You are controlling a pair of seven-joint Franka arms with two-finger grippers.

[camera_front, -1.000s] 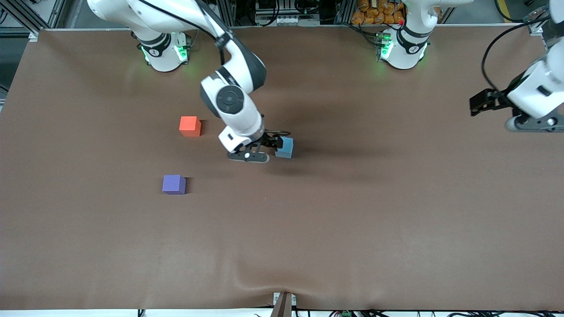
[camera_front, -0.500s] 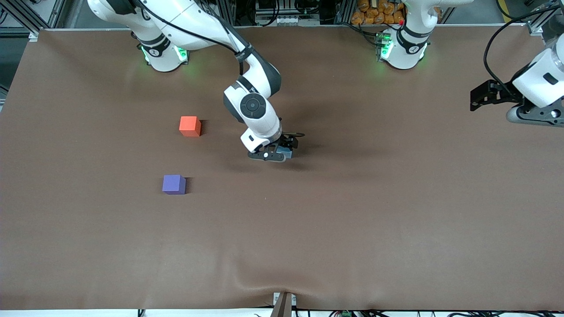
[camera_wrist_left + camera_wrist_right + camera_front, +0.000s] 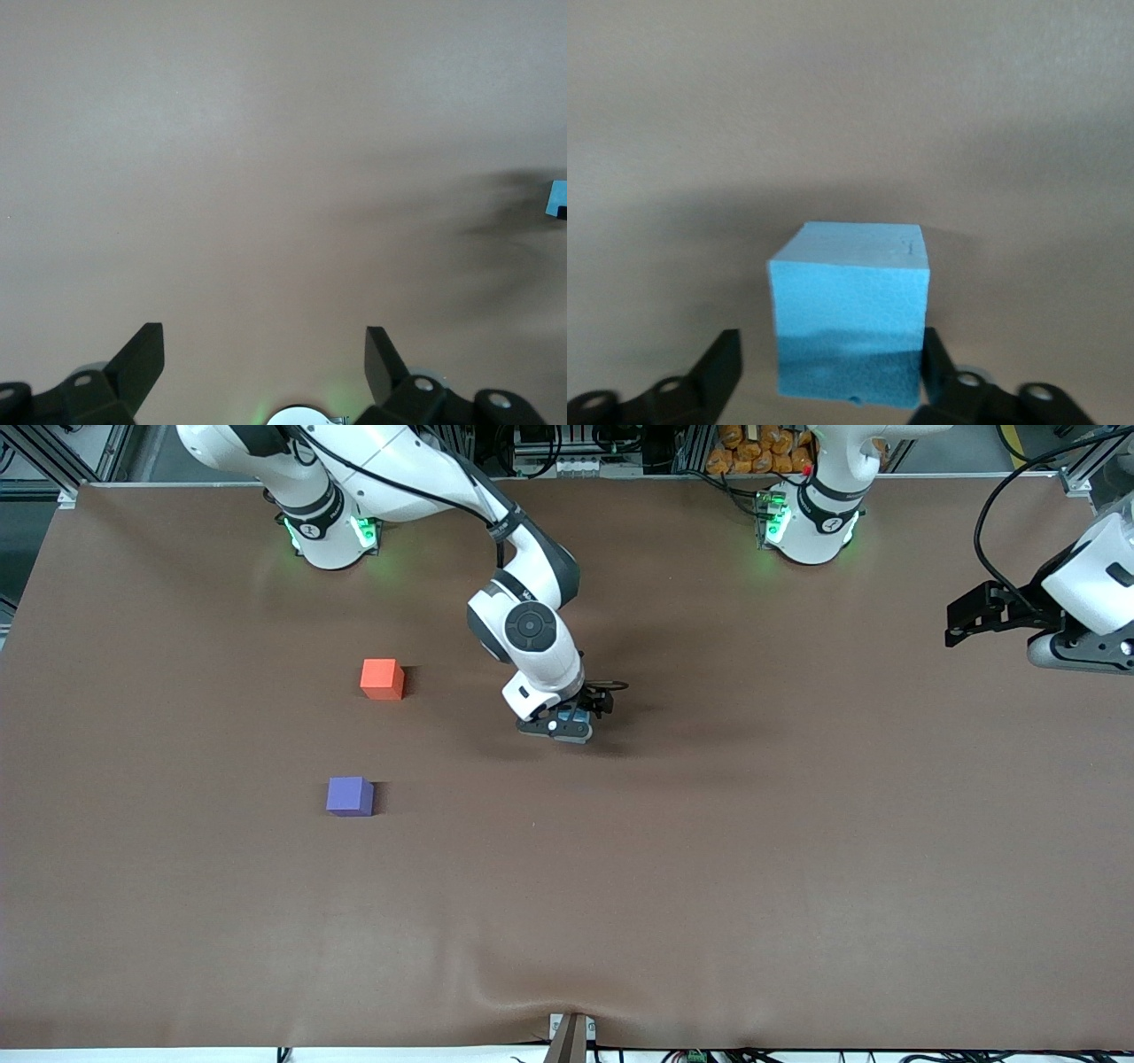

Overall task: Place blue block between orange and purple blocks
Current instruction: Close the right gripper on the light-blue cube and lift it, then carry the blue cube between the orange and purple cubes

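Note:
The light blue block (image 3: 581, 714) sits mid-table, mostly hidden under my right gripper (image 3: 576, 721). In the right wrist view the blue block (image 3: 850, 310) stands between the open fingers (image 3: 718, 363), with a gap on one side. The orange block (image 3: 382, 678) lies toward the right arm's end. The purple block (image 3: 349, 795) lies nearer the front camera than the orange one. My left gripper (image 3: 964, 622) waits open and empty in the air at the left arm's end; its wrist view (image 3: 261, 341) shows bare table and a corner of the blue block (image 3: 558, 199).
The brown table cover (image 3: 709, 868) has a small ridge at its front edge near a bracket (image 3: 569, 1036). The two arm bases (image 3: 328, 531) stand along the table's back edge.
My right gripper has moved toward the left arm's end and come down over the blue block, which now sits between its fingers. My left gripper has shifted slightly.

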